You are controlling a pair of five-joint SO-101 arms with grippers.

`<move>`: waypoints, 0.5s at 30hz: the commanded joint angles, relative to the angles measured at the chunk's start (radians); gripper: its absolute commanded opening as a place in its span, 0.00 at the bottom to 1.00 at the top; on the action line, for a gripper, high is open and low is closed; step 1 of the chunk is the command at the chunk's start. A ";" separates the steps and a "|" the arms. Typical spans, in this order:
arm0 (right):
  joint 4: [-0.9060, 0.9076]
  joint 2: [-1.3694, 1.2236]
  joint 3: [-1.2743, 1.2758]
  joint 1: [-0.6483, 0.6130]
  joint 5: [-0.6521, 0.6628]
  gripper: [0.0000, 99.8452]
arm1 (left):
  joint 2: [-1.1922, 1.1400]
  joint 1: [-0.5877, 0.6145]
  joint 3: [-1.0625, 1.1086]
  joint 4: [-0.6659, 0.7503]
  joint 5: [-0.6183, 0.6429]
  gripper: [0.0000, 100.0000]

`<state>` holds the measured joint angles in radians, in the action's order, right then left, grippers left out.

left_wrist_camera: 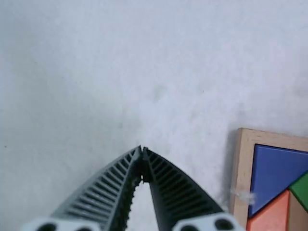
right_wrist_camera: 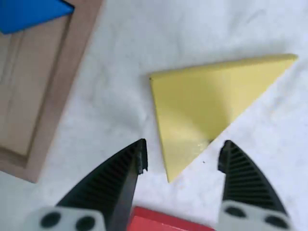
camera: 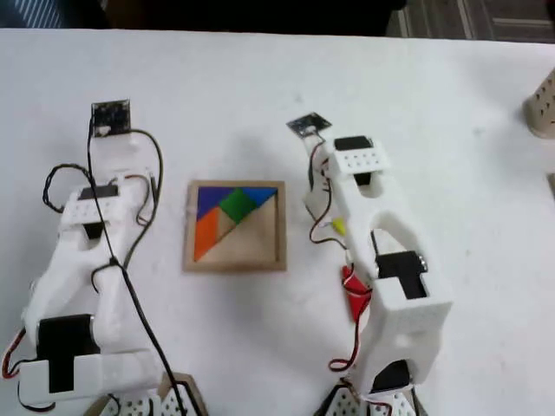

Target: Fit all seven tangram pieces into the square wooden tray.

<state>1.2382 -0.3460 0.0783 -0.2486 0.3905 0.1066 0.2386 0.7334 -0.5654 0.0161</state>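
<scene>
White table [camera: 260, 87]: right claw [right_wrist_camera: 184, 147] gapes over yellow triangle [right_wrist_camera: 202, 101], red piece [right_wrist_camera: 161, 222] cut off; left claw [left_wrist_camera: 142, 149] closed

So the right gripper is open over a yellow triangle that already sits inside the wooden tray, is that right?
Not quite: the yellow triangle lies on the white table, outside the wooden tray. The right gripper is open over it, as the right wrist view shows.
</scene>
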 commanded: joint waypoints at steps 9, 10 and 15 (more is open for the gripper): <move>-0.130 0.076 -0.040 -0.039 -0.239 0.36 | 0.004 -0.012 -0.003 0.021 -0.012 0.02; -0.150 0.076 -0.038 -0.035 -0.250 0.36 | 0.004 -0.012 -0.003 0.021 -0.012 0.02; -0.259 0.053 -0.006 -0.013 -0.267 0.36 | 0.004 -0.012 -0.003 0.021 -0.012 0.02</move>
<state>1.0403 -0.3230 0.0690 -0.2808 0.1373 0.1066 0.2386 0.7334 -0.5654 0.0161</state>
